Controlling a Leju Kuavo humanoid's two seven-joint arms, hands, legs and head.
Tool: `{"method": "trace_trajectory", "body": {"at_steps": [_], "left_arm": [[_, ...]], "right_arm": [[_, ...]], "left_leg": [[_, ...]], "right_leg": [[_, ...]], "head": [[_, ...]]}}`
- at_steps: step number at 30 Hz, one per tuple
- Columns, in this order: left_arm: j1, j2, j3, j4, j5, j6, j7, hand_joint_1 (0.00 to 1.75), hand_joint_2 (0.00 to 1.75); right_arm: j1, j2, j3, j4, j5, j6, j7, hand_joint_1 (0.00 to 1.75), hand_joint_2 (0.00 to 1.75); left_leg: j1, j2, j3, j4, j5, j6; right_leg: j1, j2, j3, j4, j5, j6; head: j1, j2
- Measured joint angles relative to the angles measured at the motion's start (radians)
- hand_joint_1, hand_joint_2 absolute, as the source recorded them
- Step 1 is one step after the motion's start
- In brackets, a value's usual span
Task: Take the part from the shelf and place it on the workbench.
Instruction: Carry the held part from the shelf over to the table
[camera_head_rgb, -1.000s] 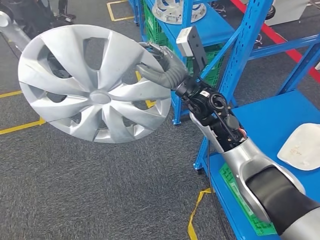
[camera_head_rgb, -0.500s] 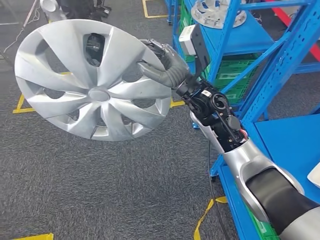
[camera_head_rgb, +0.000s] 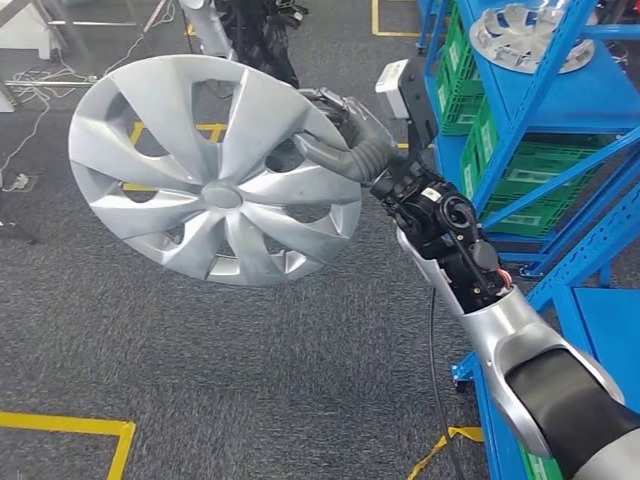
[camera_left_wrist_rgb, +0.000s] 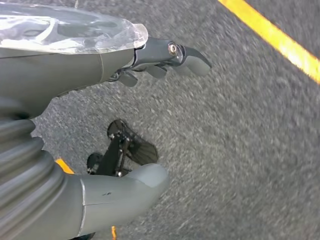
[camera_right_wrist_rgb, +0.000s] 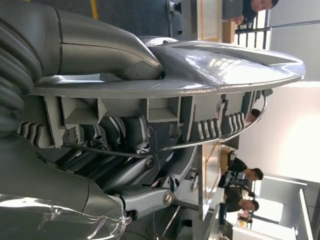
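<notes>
Overhead, unlabelled hubcap (camera_head_rgb: 215, 170) in right hand (camera_head_rgb: 351, 145)

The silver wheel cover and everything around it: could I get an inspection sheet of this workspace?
Surface: dark grey carpet floor with yellow tape lines; workbench nothing seen.
Job's things: silver plastic spoked wheel cover, held in the air over the floor.
Clutter: another silver wheel cover on the blue metal shelf rack; green plastic crates.
Robot hands: right robot hand grips the cover's rim; left robot hand holds nothing.
Cables: black cable under the right arm.
Surroundings: people far off.
</notes>
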Motion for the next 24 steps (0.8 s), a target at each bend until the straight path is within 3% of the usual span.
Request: {"method": "trace_trajectory", "body": {"at_steps": [2, 3, 4, 5, 6, 7, 9, 11, 14, 16, 18, 20, 21, 22, 24], "left_arm": [[-0.003, 0.0, -0.001, 0.0, 0.006, -0.006, -0.003, 0.0, 1.75], [-0.004, -0.001, -0.001, 0.0, 0.011, -0.015, -0.001, 0.0, 1.75], [-0.004, -0.002, -0.001, 0.0, 0.017, -0.025, 0.001, 0.0, 1.75], [-0.003, -0.004, -0.001, 0.0, 0.022, -0.034, 0.002, 0.0, 1.75], [-0.001, -0.005, -0.002, 0.0, 0.026, -0.042, 0.004, 0.0, 1.75], [0.0, -0.005, -0.002, 0.0, 0.029, -0.047, 0.005, 0.0, 1.75], [0.001, 0.0, -0.005, 0.0, 0.031, -0.054, 0.005, 0.0, 1.75], [0.0, 0.003, -0.007, 0.0, 0.031, -0.053, 0.005, 0.0, 1.75], [0.001, 0.007, -0.007, 0.0, 0.029, -0.042, 0.005, 0.0, 1.75], [0.0, 0.011, -0.008, 0.0, 0.026, -0.035, 0.005, 0.0, 1.75], [-0.004, 0.014, -0.009, 0.0, 0.017, -0.028, 0.006, 0.0, 1.75], [-0.006, 0.012, -0.012, 0.0, 0.004, -0.02, 0.012, 0.0, 1.75], [-0.007, 0.01, -0.014, 0.0, -0.002, -0.016, 0.016, 0.0, 1.75], [-0.008, 0.009, -0.016, 0.0, -0.006, -0.011, 0.021, 0.0, 1.75], [-0.011, 0.008, -0.019, 0.0, -0.014, -0.001, 0.035, 0.0, 1.75]], "right_arm": [[0.001, -0.002, -0.004, -0.011, -0.004, -0.006, 0.008, 1.75, 1.75], [0.001, -0.003, -0.006, -0.014, -0.006, -0.007, 0.009, 1.75, 1.75], [0.001, -0.004, -0.008, -0.017, -0.008, -0.006, 0.01, 1.75, 1.75], [0.001, -0.005, -0.008, -0.018, -0.009, -0.006, 0.011, 1.75, 1.75], [0.001, -0.006, -0.007, -0.019, -0.01, -0.006, 0.012, 1.75, 1.75], [0.001, -0.006, -0.007, -0.02, -0.01, -0.004, 0.014, 1.75, 1.75], [-0.001, -0.007, -0.007, -0.028, -0.011, 0.0, 0.015, 1.75, 1.75], [-0.004, -0.008, -0.006, -0.035, -0.012, 0.003, 0.011, 1.75, 1.75], [-0.007, -0.009, -0.001, -0.036, -0.012, 0.008, -0.006, 1.75, 1.75], [-0.008, -0.009, 0.0, -0.033, -0.007, 0.012, -0.02, 1.75, 1.75], [-0.005, -0.009, 0.0, -0.03, 0.003, 0.016, -0.034, 1.75, 1.75], [0.004, -0.009, -0.002, -0.025, 0.015, 0.024, -0.042, 1.75, 1.75], [0.009, -0.009, -0.002, -0.023, 0.021, 0.029, -0.045, 1.75, 1.75], [0.012, -0.009, -0.003, -0.022, 0.025, 0.035, -0.046, 1.75, 1.75], [0.013, -0.009, -0.006, -0.02, 0.031, 0.045, -0.047, 1.75, 1.75]], "left_leg": [[-0.003, 0.076, -0.055, 0.113, -0.057, -0.006], [-0.003, 0.1, -0.091, 0.188, -0.087, -0.009], [-0.001, 0.113, -0.122, 0.249, -0.106, -0.012], [0.0, 0.119, -0.135, 0.276, -0.108, -0.014], [0.002, 0.122, -0.127, 0.261, -0.091, -0.015], [0.003, 0.129, -0.097, 0.207, -0.061, -0.015], [-0.003, 0.173, -0.015, 0.058, -0.007, -0.012], [-0.013, 0.199, 0.027, -0.02, 0.009, 0.001], [-0.015, 0.163, 0.032, -0.028, 0.006, 0.022], [-0.011, 0.14, 0.039, -0.033, 0.008, 0.036], [-0.009, 0.116, 0.04, -0.034, 0.008, 0.043], [-0.011, 0.088, 0.041, -0.033, 0.007, 0.045], [-0.011, 0.073, 0.042, -0.032, 0.007, 0.045], [-0.011, 0.057, 0.043, -0.03, 0.006, 0.044], [-0.01, 0.027, 0.041, -0.025, 0.003, 0.04]], "right_leg": [[0.004, -0.031, 0.005, -0.008, 0.004, -0.009], [0.007, -0.047, 0.005, -0.009, 0.003, -0.011], [0.009, -0.063, 0.005, -0.009, 0.003, -0.013], [0.01, -0.078, 0.005, -0.008, 0.001, -0.013], [0.01, -0.092, 0.004, -0.008, 0.0, -0.013], [0.01, -0.105, 0.005, -0.007, -0.001, -0.012], [0.014, -0.127, 0.005, -0.004, -0.007, -0.005], [0.019, -0.147, 0.008, -0.001, -0.014, 0.004], [0.018, -0.171, 0.016, 0.002, -0.029, 0.02], [0.012, -0.132, -0.009, 0.064, -0.068, 0.027], [0.009, -0.076, -0.078, 0.207, -0.13, 0.029], [0.01, -0.058, -0.14, 0.318, -0.155, 0.029], [0.01, -0.055, -0.147, 0.316, -0.139, 0.027], [0.01, -0.051, -0.136, 0.276, -0.105, 0.025], [0.006, -0.011, -0.082, 0.134, -0.024, 0.019]], "head": [[-0.009, 0.0], [-0.012, 0.0], [-0.012, 0.0], [-0.012, 0.0], [-0.012, 0.0], [-0.012, 0.0], [-0.013, 0.0], [-0.01, 0.0], [-0.006, 0.0], [-0.004, 0.0], [0.001, 0.0], [0.006, 0.0], [0.006, 0.0], [0.007, 0.0], [0.008, 0.0]]}}
